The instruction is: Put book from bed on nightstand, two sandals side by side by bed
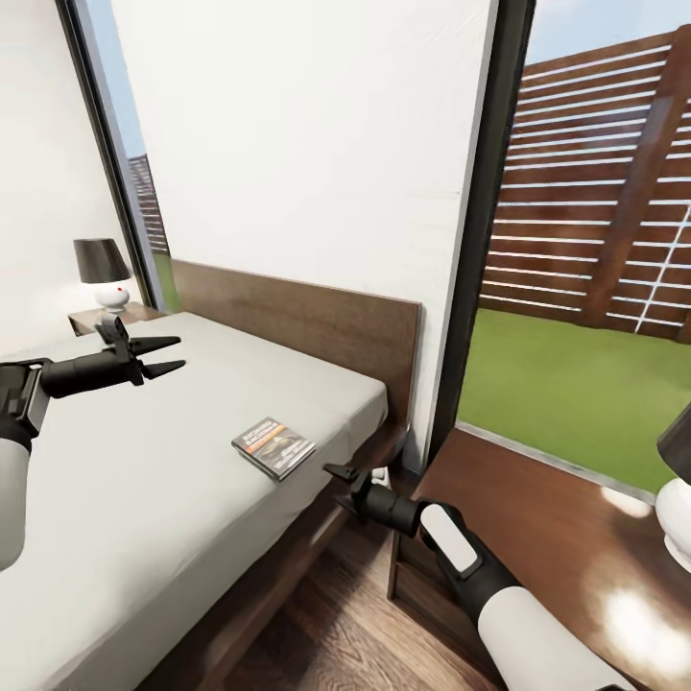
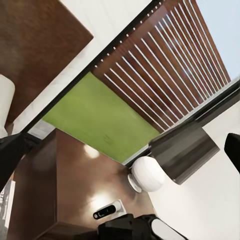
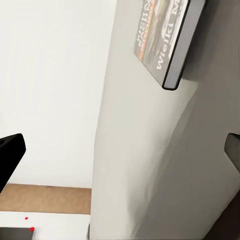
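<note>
The right hand point(image 1: 347, 478), fingers spread and empty, hangs at the mattress edge just at 4 o'clock of the book point(image 1: 274, 446) — one book, flat on the bed point(image 1: 144, 480). This looks like the reach; next, close on it. Left hand point(image 1: 165, 354) gapes idle. Two nightstands point(image 1: 537, 537) point(image 1: 106, 315), two lamps point(image 1: 101, 274) point(image 1: 677, 480).

Small dark-covered book point(image 1: 274, 447) lying flat near the grey-mattressed bed's point(image 1: 144, 499) edge, nightstand point(image 1: 566, 537) just beside.
</note>
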Robot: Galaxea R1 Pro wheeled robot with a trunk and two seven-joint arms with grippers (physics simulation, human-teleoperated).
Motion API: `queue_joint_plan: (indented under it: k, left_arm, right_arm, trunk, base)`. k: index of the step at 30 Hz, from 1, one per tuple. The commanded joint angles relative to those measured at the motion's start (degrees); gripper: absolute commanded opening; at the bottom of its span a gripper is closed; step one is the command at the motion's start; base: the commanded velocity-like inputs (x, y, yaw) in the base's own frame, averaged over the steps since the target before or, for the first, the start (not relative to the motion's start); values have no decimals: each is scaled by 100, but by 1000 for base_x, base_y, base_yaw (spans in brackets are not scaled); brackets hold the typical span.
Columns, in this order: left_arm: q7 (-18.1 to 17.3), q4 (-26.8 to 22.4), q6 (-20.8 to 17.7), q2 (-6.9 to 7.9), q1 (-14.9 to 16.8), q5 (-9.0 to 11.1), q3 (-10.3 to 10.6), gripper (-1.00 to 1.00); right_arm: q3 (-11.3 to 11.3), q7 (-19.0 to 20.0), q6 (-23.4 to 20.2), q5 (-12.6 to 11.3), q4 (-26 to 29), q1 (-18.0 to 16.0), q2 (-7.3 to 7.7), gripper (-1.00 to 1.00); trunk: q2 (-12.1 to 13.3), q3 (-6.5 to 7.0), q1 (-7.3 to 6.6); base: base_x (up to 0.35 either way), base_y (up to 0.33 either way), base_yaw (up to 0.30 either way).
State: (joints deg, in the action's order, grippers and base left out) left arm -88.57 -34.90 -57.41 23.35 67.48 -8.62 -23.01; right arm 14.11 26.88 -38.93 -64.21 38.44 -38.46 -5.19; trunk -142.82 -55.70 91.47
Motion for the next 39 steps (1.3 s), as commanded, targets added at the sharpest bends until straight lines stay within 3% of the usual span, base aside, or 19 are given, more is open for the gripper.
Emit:
queue_joint_plan:
  k: [1, 9, 20, 39]
  left_arm:
    - [-46, -3, -60, -2, 4, -60, -22, 100]
    - [-46, 0, -55, 2, 2, -66, -27, 100]
    - [-46, -5, -46, 4, 2, -84, -35, 100]
    - [-50, 24, -60, 4, 2, -71, -38, 100]
  right_arm:
    - [1, 4, -15, -10, 26, -4, 1, 100]
    - [-29, -33, -4, -10, 164, -7, 0, 100]
    - [-281, -116, -1, -13, 196, -12, -7, 100]
    - [-330, -300, 0, -46, 198, -22, -16, 100]
  trunk:
    - [-2, -6, -1]
    - [-2, -6, -1]
    - [-2, -6, -1]
    - [-2, -6, -1]
  base:
    - [0, 0, 5]
    - [0, 0, 2]
    - [0, 0, 0]
    - [0, 0, 0]
